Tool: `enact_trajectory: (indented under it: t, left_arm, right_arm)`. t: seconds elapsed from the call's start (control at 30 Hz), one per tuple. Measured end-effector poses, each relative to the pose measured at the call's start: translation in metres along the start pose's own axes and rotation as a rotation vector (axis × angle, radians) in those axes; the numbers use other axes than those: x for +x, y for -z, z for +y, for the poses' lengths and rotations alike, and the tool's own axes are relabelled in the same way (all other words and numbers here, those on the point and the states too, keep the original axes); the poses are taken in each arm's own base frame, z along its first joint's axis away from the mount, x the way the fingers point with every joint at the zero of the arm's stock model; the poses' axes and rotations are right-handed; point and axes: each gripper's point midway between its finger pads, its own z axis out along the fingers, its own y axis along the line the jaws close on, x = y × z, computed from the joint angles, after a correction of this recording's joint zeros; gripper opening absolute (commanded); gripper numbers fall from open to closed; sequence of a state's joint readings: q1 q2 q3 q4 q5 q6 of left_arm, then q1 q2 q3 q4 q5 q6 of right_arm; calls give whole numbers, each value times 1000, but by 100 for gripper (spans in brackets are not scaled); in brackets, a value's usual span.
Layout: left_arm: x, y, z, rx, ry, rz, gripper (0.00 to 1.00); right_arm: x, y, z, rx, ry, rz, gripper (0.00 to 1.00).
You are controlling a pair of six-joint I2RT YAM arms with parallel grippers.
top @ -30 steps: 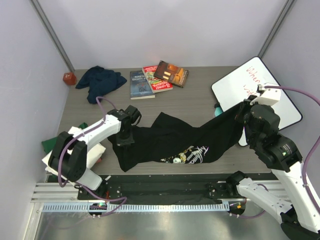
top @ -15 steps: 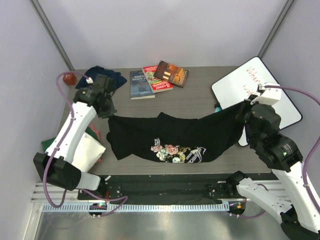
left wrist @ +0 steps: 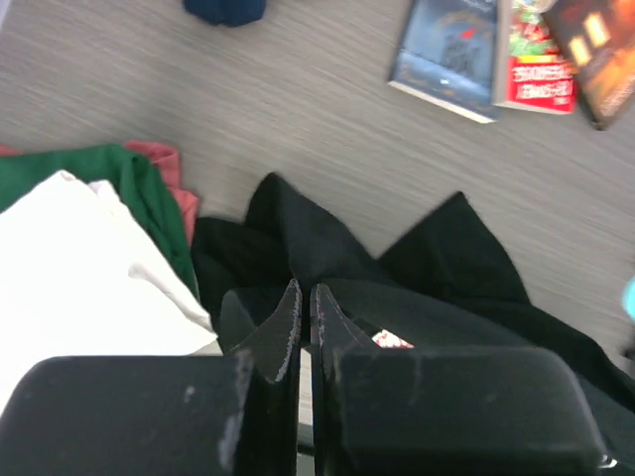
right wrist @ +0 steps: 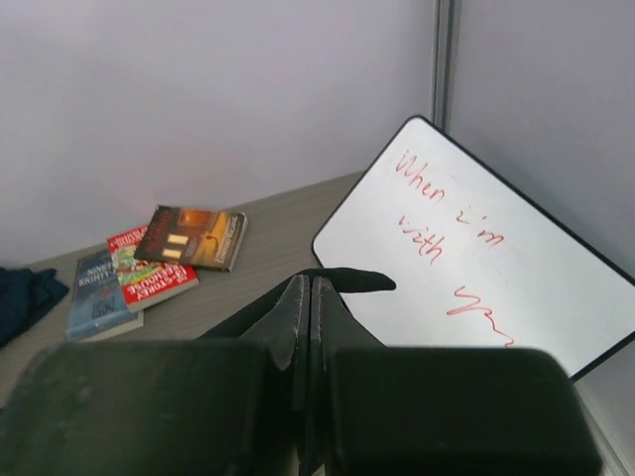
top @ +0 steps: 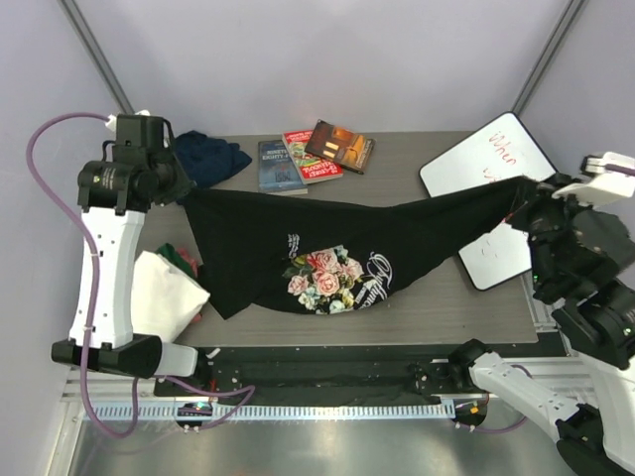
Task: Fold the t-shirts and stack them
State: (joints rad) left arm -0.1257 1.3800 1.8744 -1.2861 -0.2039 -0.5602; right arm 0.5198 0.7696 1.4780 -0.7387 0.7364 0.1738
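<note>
- Black t-shirt [top: 248, 233] hangs stretched between both grippers above the tabletop [top: 397, 169]. It sags in the middle, with the rose print [top: 322, 280] and white lettering facing up.
- Left gripper [left wrist: 305, 290] is raised at the far left, jaws closed, pinching 1 corner of the black t-shirt.
- Right gripper [right wrist: 308, 283] is raised at the right side, jaws closed, gripping the opposite end of the same shirt. A black cloth tip pokes out past the fingertips.
- Lower part of the shirt droops toward the near edge. Cannot tell if it touches the tabletop.
- Navy t-shirt [top: 210, 157] lies crumpled at the far left corner.
- White t-shirt [top: 169, 297] sits folded at the near left, touching the green t-shirt [left wrist: 124, 174] and a pink cloth [left wrist: 179, 193].
- 3 books [top: 313, 154] overlap at the far middle.
- Whiteboard [top: 466, 169] with red handwriting is at the far right, partly hidden behind the shirt.
</note>
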Motion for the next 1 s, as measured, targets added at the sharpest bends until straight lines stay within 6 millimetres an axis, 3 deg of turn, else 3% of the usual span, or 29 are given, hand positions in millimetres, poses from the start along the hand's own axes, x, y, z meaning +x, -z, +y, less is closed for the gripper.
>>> enact_trajectory:
  t: [0.2, 0.43, 0.73, 0.87, 1.0]
  left_arm:
    - [-31, 60, -14, 138, 51, -139, 0]
    - [-36, 137, -13, 304, 149, -291, 0]
    - [-65, 226, -12, 467, 258, -501, 0]
    - [-69, 245, -3, 473, 306, -558, 0]
    - [-69, 250, 2, 467, 320, -578, 0]
  right_arm:
    - [-68, 25, -9, -37, -93, -130, 1]
    - [-137, 60, -15, -119, -196, -260, 1]
    - [-184, 80, -5, -229, -241, -321, 1]
    - [-195, 86, -1, -269, -255, -345, 1]
    - [-195, 88, 3, -292, -256, -342, 1]
